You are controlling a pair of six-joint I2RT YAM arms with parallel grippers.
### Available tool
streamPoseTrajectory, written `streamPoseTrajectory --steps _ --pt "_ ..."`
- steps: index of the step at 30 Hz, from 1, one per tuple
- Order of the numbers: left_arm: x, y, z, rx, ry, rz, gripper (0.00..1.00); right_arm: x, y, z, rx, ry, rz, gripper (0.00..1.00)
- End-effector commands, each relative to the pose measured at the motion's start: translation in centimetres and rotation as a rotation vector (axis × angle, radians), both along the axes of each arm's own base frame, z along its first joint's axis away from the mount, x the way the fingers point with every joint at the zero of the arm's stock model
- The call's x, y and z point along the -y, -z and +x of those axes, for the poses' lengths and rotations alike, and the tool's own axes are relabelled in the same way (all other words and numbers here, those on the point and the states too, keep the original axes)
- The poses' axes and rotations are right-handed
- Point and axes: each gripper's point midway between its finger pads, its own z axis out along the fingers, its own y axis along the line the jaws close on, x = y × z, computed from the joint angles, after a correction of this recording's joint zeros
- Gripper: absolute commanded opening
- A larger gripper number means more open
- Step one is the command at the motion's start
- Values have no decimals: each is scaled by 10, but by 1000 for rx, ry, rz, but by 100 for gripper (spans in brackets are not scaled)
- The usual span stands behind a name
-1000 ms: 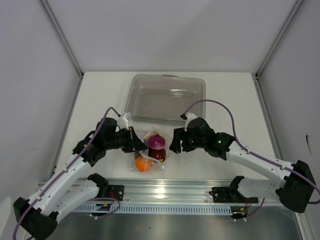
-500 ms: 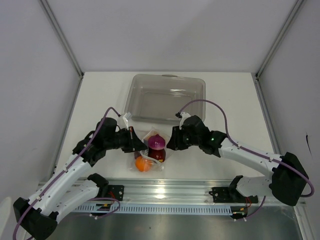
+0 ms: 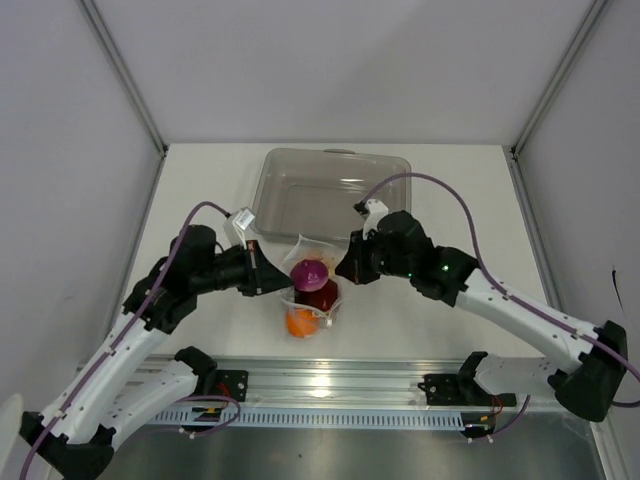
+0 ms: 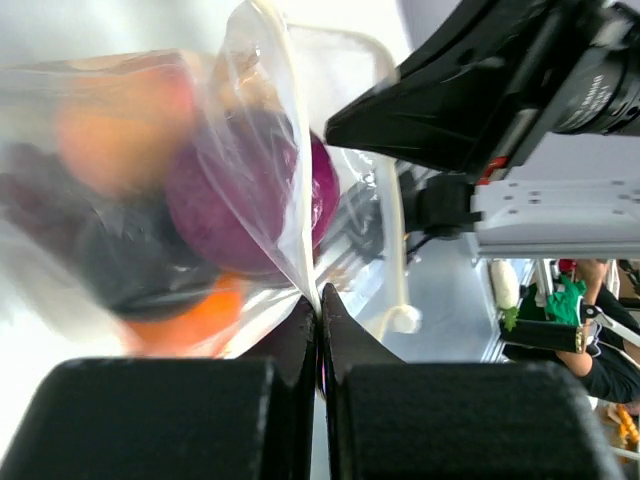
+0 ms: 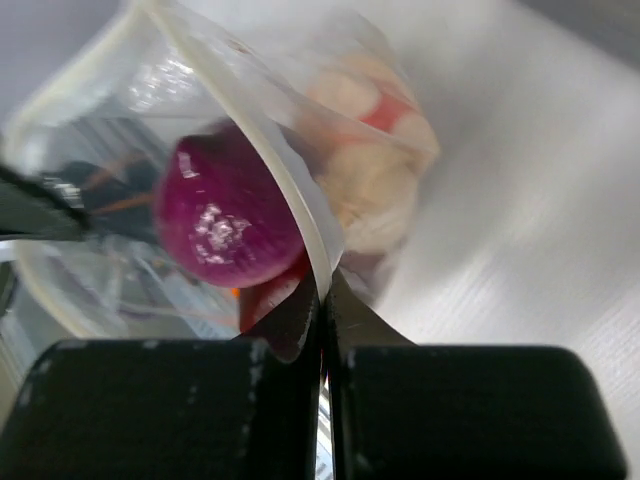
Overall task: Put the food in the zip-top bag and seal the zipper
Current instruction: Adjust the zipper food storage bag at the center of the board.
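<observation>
Well, the zip-top bag (image 3: 312, 290) hangs between the two arms at the near middle of the desk (image 3: 200, 200), mouth upward. I cannot tell whether its bottom rests on the surface. The left gripper (image 3: 262, 278) has its jaws shut tight on the bag's left rim, and the right gripper (image 3: 347, 268) has its jaws shut just as tight on the right rim.

The food looks to be inside, so the step in hand seems to be the sealing. To do it well, I would draw the two pinched edges apart until the zipper (image 5: 262, 150) is taut and its two strips lie flat together. The purple ball (image 3: 309, 271) sits high, close to the mouth, and could keep the strips apart, so it likely needs settling lower first.

Counting:
- One bag.
- One purple ball.
- One orange (image 3: 300, 322) at the bottom.
- One dark red fruit (image 3: 322, 297) between them.
- One pale pink-and-cream piece (image 5: 375, 170).
- Anything more inside is too blurred to count.

One grey tray (image 3: 275, 170) stands behind the bag, farther back on the desk.
</observation>
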Motion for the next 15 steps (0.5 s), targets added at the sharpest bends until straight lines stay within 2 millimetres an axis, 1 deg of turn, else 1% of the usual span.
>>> streamPoseTrajectory --steps 1,3,4,5,6,7,8,10,11,12,13,14,15 --pt "0 -60 -13 147 48 -114 1 6 -82 -3 165 -3 123 0" --pt "0 -58 -13 134 37 -124 0 4 -81 -3 159 3 136 0" --pt "1 -46 -9 118 25 -113 1 2 -67 0 139 6 118 0" --pt "1 -28 -7 71 15 -93 1 1 -58 0 119 8 105 0" --pt "2 -17 -5 42 9 -80 1 -1 -48 0 90 11 96 0" --pt "4 14 -2 -21 5 -46 1 -4 -37 -1 68 2 86 0" --pt "6 23 -1 -48 7 -42 0 -7 -17 1 38 6 60 0" --pt "7 45 1 -102 6 -13 1 -8 1 2 11 13 31 0" --pt "9 53 3 -125 7 -1 1 -7 8 5 11 25 10 0" --pt "10 52 3 -129 14 -5 1 -7 13 7 8 27 -8 0" --pt "12 44 5 -112 20 -17 1 -5 13 8 17 22 -34 0" --pt "14 29 7 -84 24 -38 1 -4 9 10 28 26 -46 0" --pt "15 12 7 -52 30 -59 1 -8 -12 15 65 27 -25 0"
